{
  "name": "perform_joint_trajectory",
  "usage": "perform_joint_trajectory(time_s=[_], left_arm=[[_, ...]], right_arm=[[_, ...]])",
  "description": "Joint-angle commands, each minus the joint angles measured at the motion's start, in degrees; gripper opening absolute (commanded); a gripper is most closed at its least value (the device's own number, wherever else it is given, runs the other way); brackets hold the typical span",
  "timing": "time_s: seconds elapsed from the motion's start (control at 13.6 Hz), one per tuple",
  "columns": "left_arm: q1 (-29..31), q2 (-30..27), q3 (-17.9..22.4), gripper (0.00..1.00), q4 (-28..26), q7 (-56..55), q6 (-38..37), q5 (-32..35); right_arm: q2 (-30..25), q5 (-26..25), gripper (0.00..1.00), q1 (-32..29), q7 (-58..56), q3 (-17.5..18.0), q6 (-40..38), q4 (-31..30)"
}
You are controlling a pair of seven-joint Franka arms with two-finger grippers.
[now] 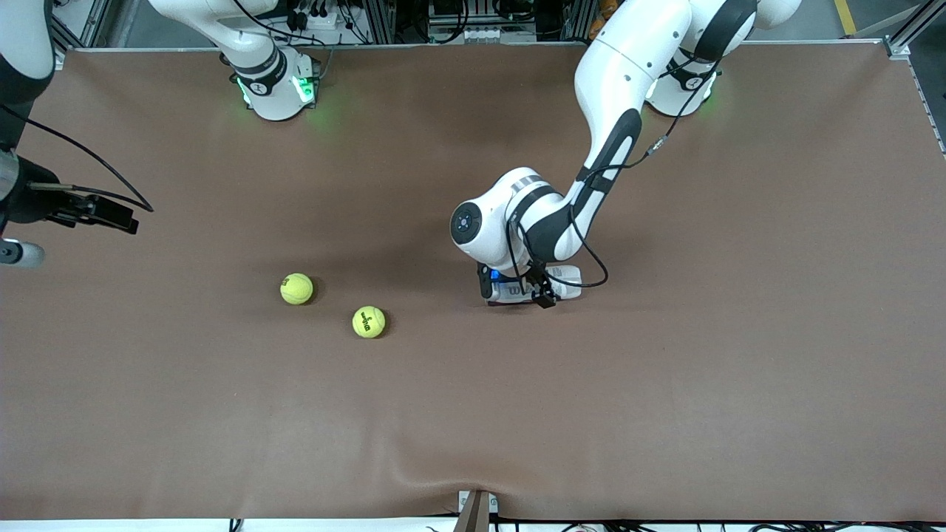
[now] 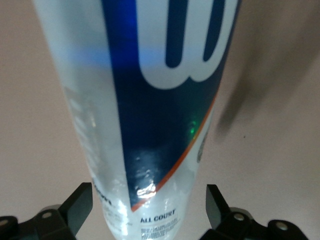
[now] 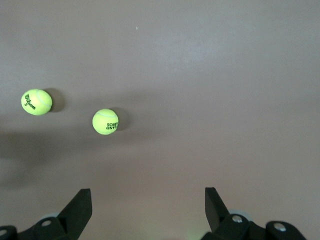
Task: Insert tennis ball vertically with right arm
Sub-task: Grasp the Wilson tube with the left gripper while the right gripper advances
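Two yellow tennis balls lie on the brown table, one toward the right arm's end and the other a little nearer the front camera. Both balls show in the right wrist view. My right gripper hangs open and empty, high over the right arm's end of the table, apart from the balls. A clear tennis ball can with a blue and white label lies on its side near the table's middle. My left gripper is lowered over it, open, a finger on each side with gaps.
The right arm's hand and its cable show at the edge of the front view. The brown table cover spreads wide around the balls and the can. A small bracket sits at the table's near edge.
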Motion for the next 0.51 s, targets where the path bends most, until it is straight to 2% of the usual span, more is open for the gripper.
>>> perform_joint_trajectory(time_s=[0.0,0.44], left_arm=[[-0.12,1.9,0.37,1.0,1.34,1.16,0.18,1.32],[0.14,2.87,0.63,1.0,1.43,1.77,0.97,1.32]], right_arm=[[1.64,0.39,1.0,-0.66,-0.65,0.13,-0.82,0.08],[4.8,0.39,1.0,0.65,-0.82,0.13,-1.09,0.0]])
